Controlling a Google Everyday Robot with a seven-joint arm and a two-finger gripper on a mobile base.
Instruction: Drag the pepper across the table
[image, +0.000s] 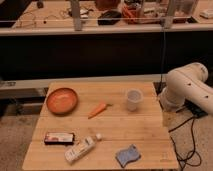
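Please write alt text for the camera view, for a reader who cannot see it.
A small orange pepper lies near the middle of a pale wooden table, between an orange bowl and a white cup. The robot's white arm is at the right edge, its gripper hanging beside the table, away from the pepper.
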